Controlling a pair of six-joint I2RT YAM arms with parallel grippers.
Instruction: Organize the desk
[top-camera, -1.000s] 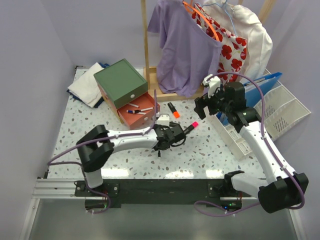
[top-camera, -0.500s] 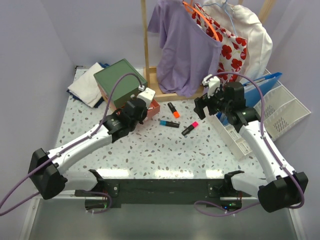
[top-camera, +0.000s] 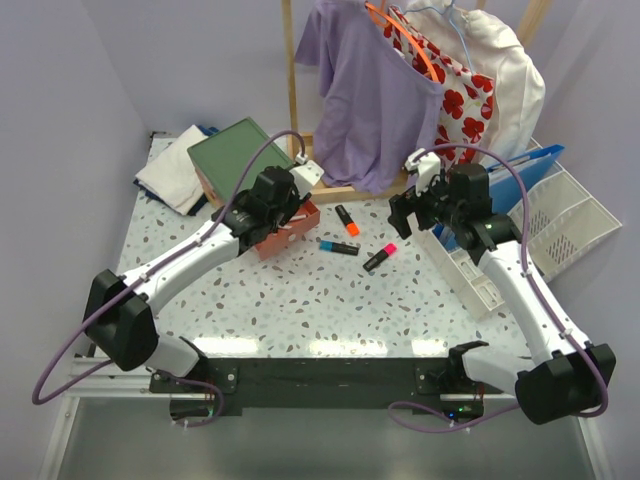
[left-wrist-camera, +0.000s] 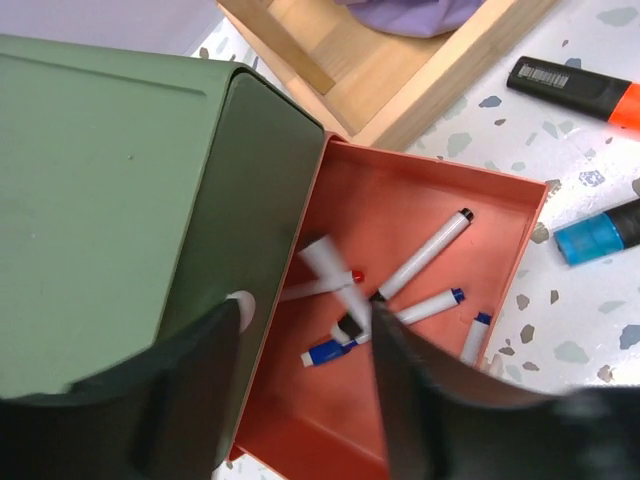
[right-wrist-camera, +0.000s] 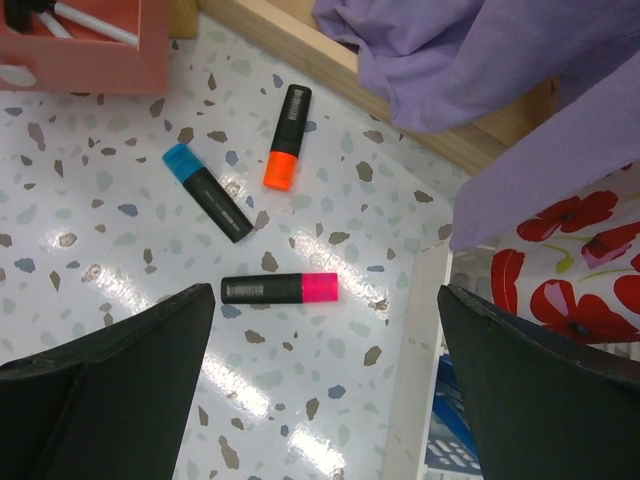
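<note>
Above the red drawer (left-wrist-camera: 420, 230), the left fingers (left-wrist-camera: 190, 390) are open, a white pen (left-wrist-camera: 335, 280) between them. Right of the drawer, the right fingers (right-wrist-camera: 110, 400) spread wide above three highlighters (right-wrist-camera: 280, 288).

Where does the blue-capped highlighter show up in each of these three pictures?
Top external: blue-capped highlighter at the picture's centre.
Left wrist: at the right edge, halfway down.
Right wrist: upper left, lying diagonally.
Shared landmark: the orange-capped highlighter lying near it.

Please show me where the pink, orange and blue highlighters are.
pink highlighter (right-wrist-camera: 280, 288), right wrist view, black barrel.
orange highlighter (right-wrist-camera: 287, 135), right wrist view, black barrel.
blue highlighter (right-wrist-camera: 212, 195), right wrist view, black barrel.
</note>
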